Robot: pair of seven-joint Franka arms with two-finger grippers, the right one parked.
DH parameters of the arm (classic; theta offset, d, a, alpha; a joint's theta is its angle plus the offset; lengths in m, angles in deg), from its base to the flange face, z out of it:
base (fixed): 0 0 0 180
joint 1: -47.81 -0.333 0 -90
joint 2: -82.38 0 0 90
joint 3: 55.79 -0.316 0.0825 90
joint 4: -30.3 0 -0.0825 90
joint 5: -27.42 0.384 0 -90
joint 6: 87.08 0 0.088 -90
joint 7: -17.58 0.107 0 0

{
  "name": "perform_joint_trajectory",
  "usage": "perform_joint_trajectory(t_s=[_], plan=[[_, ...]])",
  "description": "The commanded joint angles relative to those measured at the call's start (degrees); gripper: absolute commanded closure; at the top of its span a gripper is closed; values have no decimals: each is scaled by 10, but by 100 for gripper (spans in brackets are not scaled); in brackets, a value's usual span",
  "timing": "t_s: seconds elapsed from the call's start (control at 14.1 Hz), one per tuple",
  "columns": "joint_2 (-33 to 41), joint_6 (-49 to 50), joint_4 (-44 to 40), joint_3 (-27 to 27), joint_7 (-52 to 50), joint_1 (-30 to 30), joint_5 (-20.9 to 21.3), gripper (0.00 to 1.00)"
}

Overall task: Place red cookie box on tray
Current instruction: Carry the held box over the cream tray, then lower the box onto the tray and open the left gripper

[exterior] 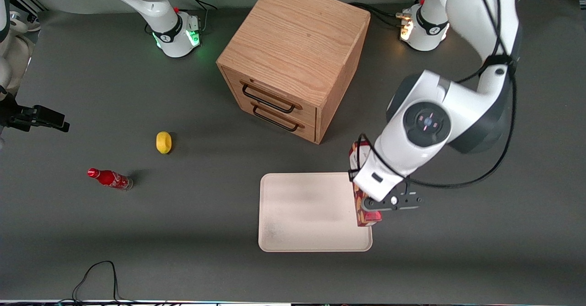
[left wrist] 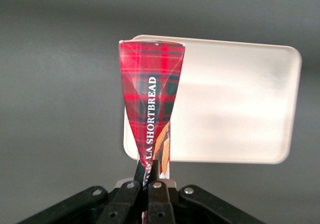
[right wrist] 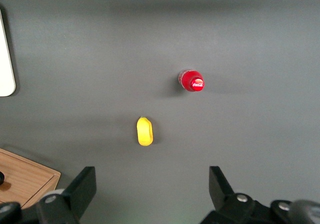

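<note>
1. The left arm's gripper (exterior: 376, 209) hangs over the tray (exterior: 302, 214), right at the tray edge that faces the working arm's end of the table.
2. Its fingers (left wrist: 154, 169) are pressed in tight on the red cookie box (exterior: 365, 218), pinching the narrow carton across its thin sides, as the wrist view shows.
3. The red cookie box is held long-ways along that tray edge, one end nearer the front camera than the gripper, the other end poking out on the cabinet side of the wrist.
4. From the wrist view, the box's tartan face with white "SHORTBREAD" lettering runs away from the fingers, overlapping the tray's rim; whether it touches the tray I cannot tell.
5. The wooden drawer cabinet (exterior: 295, 58) sits farther from the front camera than the tray, its two dark handles facing the tray.
6. A yellow lemon (exterior: 163, 142) lies off toward the parked arm's end, well apart from the tray.
7. A small red bottle (exterior: 110, 178) stands farther still toward that end, near the lemon.
</note>
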Motion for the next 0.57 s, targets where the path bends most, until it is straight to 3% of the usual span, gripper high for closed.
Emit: perform_joint_trajectory(t_s=[0.0,0.5], plan=[[-20,-47,24,-7,0,8,16,100],[-95,-145,44,-8,12,6,65,100]])
